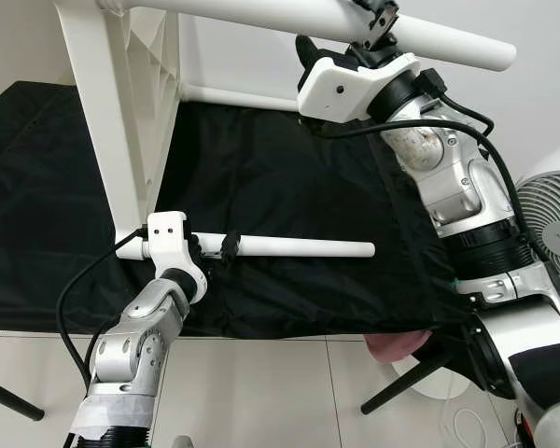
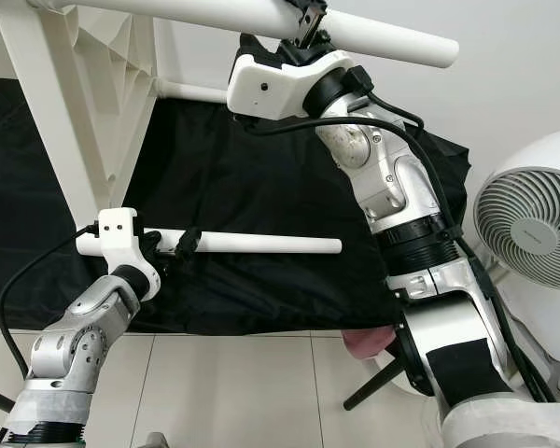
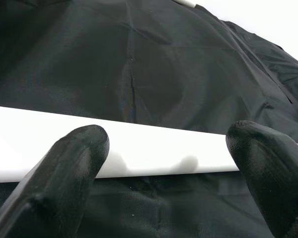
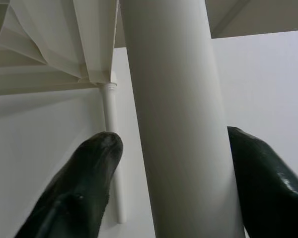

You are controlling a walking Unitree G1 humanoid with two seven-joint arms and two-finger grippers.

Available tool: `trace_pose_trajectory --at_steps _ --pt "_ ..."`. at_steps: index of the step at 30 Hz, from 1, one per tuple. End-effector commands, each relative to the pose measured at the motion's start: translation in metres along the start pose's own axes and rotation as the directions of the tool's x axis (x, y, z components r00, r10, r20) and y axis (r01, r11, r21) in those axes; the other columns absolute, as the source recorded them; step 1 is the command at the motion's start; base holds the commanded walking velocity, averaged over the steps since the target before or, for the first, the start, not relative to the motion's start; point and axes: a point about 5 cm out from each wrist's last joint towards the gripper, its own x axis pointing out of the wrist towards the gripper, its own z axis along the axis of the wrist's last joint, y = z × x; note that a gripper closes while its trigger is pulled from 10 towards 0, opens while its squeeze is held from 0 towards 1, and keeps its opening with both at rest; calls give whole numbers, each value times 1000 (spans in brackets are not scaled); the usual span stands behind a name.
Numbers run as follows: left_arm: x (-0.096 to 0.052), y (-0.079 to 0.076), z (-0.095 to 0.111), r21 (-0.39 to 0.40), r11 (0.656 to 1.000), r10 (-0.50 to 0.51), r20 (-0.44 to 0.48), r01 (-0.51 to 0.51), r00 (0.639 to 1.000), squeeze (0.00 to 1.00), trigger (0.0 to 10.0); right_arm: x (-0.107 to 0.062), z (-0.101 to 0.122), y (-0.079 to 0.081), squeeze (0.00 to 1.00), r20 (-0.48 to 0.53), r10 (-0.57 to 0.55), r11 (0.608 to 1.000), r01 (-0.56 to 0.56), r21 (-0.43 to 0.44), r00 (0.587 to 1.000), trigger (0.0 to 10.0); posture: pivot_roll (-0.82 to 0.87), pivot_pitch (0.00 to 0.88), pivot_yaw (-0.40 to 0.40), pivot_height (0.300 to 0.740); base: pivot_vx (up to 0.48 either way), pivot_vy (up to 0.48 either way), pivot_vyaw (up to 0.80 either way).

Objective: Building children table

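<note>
Centrally, a white children's table [image 1: 121,112] lies tipped on its side on a black cloth [image 1: 289,177], its ribbed underside facing the robot's right and its legs projecting sideways. The left arm reaches forward and low, forearm raised from the elbow; the left gripper [image 1: 217,248] is open over the lower leg [image 1: 299,247] close to where that leg meets the tabletop. In the left wrist view its two black fingers [image 3: 64,168] stand spread along the leg's length, and contact cannot be confirmed. The right arm extends high and forward, elbow bent, wrist turned toward the robot's left. The right gripper [image 1: 378,19] meets the upper leg [image 1: 448,42] about midway along it; in the right wrist view its fingers [image 4: 89,163] flank the leg closely, with a gap between the left finger and the leg. A white fan [image 2: 532,224] stands beside the right arm, on the tiled floor [image 1: 261,392].
</note>
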Motion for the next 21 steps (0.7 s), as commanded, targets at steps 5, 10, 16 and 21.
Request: trace_pose_trajectory --at_steps 5,10,16,21 --pt "-2 -3 -6 -30 999 12 -28 -13 1000 0 10000 1 1 -8 0 -8 21 1000 -21 -1 1000 0 32 0 -44 740 0 0 0" --pt "-2 -2 -8 -62 997 49 -32 -50 998 0 10000 -6 -4 -10 0 -70 -11 997 16 70 997 0 33 5 -48 740 0 0 0" --pt "0 2 -6 -80 993 82 -25 -84 996 0 10000 -13 -10 -17 0 -145 -83 988 100 115 986 0 32 8 -47 740 0 0 0" --pt "6 6 1 -101 987 125 0 -124 992 0 10000 -27 -22 -30 0 -240 -182 966 220 139 953 0 23 12 -43 740 0 0 0"
